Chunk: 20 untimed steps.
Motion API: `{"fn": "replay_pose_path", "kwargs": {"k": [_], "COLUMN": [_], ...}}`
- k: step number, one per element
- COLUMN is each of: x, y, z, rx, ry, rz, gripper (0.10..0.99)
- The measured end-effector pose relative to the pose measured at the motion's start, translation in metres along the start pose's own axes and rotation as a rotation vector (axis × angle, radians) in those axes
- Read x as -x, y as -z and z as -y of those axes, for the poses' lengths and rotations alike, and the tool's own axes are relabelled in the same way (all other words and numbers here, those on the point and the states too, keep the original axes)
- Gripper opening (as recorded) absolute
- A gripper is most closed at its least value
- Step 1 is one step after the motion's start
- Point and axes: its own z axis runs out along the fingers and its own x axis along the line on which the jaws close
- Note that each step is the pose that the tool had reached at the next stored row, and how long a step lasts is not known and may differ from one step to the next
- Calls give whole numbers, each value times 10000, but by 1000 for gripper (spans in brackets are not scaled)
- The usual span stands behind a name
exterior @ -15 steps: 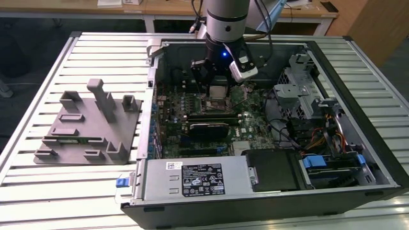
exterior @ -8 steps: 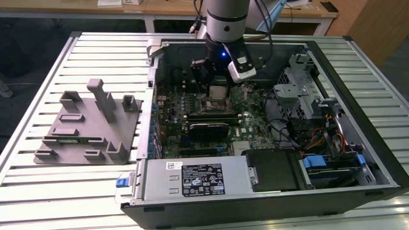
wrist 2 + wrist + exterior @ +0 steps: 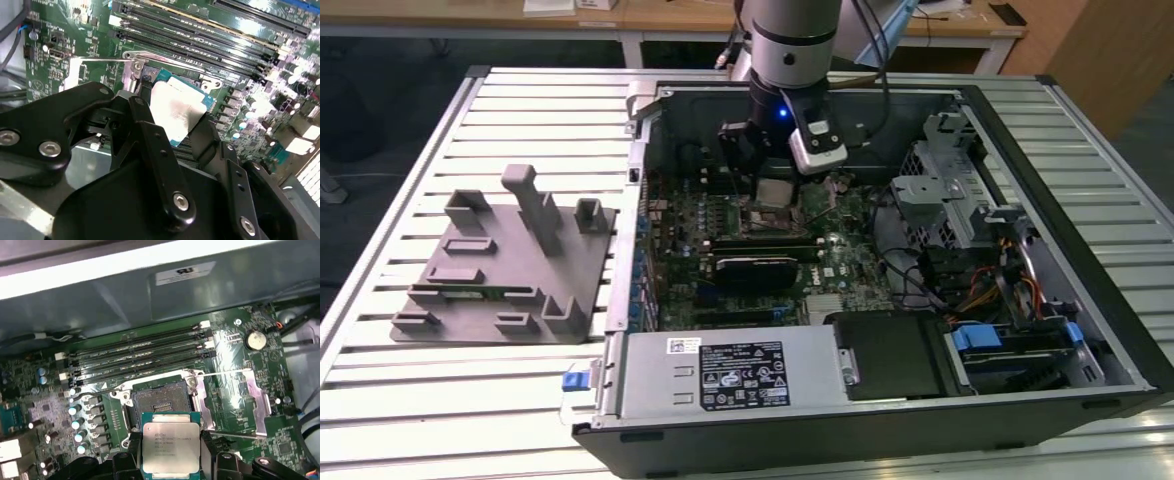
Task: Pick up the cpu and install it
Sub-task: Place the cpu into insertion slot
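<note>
ROBOT ARM POISED OVER THE BOARD: Inside an open computer case (image 3: 854,442), the gripper (image 3: 171,456) hangs over the motherboard (image 3: 270,370). Its fingers (image 3: 202,134) are closed on two opposite edges of the cpu (image 3: 171,442), silver face up. The socket (image 3: 160,402) lies uncovered just below the chip and slightly beyond it, toward the memory slots (image 3: 140,352). The socket's retaining frame (image 3: 232,400) is swung open to one side. In the first wrist view the chip's edges run nearly parallel to the socket's. It overlaps only the socket edge farthest from the slots, so it appears held above the socket, not yet seated.
</note>
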Motion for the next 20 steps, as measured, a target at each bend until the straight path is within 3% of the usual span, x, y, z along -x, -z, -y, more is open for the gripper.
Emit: {"fn": "replay_pose_path", "kwargs": {"k": [20], "x": [0], "y": [-1], "z": [0], "rx": [-50], "ry": [-2632], "rz": [21], "gripper": [545]}}
